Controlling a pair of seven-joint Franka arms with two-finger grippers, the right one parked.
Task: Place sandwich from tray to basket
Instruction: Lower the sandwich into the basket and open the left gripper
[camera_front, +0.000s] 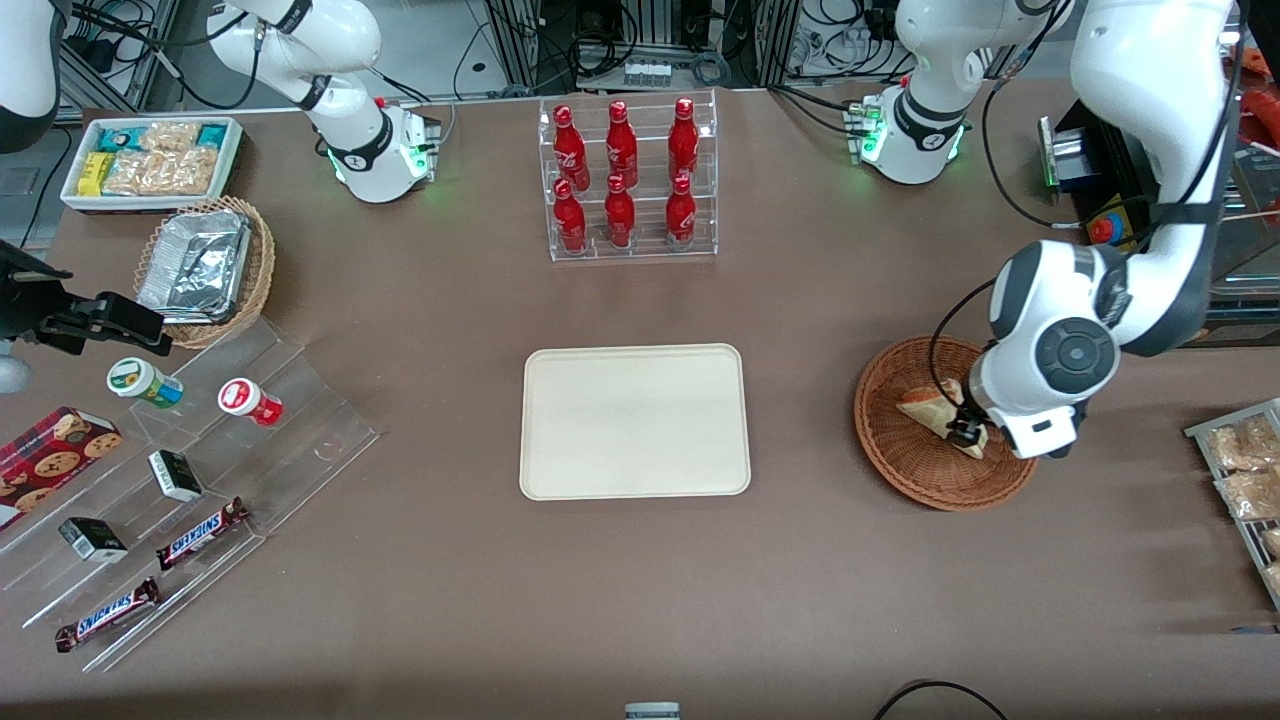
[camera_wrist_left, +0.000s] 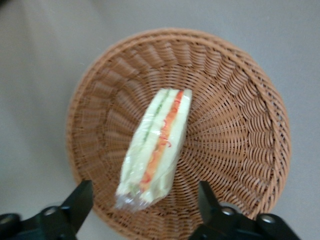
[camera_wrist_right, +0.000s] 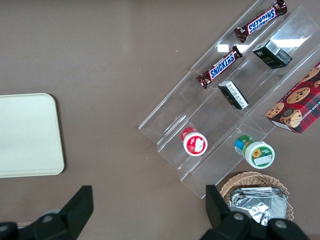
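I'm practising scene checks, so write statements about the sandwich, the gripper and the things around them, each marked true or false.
1. The sandwich lies in the brown basket. True.
2. The left arm's gripper is above that basket. True.
3. The gripper is shut on the sandwich. False: its fingers are apart.
4. A foil-wrapped package lies in a pale basket. True.
5. The bottle rack is nearer the front camera than the cream tray. False: it is farther.

Brown table (camera_front: 640, 590) — tray (camera_front: 635, 425), wicker basket (camera_front: 925, 477), bottle rack (camera_front: 633, 256).
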